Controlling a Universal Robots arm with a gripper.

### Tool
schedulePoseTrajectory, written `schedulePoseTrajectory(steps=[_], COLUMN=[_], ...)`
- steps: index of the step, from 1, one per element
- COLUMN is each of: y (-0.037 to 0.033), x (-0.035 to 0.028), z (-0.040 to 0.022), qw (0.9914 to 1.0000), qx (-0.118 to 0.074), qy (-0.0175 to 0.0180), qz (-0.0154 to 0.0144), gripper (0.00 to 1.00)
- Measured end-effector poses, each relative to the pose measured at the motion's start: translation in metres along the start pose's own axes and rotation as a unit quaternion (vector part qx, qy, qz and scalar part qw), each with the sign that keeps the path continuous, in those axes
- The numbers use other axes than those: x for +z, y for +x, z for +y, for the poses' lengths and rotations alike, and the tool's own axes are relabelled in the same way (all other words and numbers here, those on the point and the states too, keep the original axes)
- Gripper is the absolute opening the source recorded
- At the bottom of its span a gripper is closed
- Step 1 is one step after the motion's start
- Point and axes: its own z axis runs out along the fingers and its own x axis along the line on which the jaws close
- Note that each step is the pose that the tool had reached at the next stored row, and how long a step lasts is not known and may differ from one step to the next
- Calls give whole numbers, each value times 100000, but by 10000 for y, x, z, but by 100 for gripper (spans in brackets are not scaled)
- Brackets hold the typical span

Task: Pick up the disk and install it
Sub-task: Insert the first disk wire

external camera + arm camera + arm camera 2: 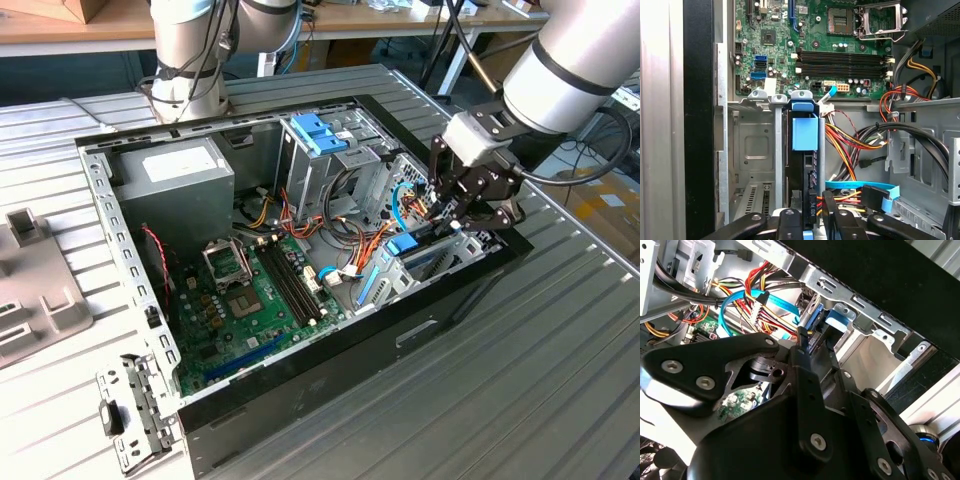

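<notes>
Disk (804,150), standing on edge in the drive bay (757,145) at the case's (330,350) front corner, runs lengthwise straight out from the claw (812,220), which is part open around its near end.

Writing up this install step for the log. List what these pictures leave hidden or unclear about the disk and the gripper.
- Disk: in the first wrist view it stands edge-on in the drive cage; its label and flat faces are hidden by the cage walls.
- Gripper: in the exterior view its fingertips are lost among cables, so contact with the disk cannot be told.
- Second wrist view: the gripper's own black body covers the lower cage.
</notes>
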Motion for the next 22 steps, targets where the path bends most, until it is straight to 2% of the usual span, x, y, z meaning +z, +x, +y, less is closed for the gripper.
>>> schedulePoseTrajectory(steps=[5,17,22], y=[-2,-21,-31], x=[-12,-172,-253], z=[0,-1,-1], qw=[100000,100000,100000], qx=[1,2,1], qy=[2,2,0], qz=[4,-23,-125], gripper=[30,30,30])
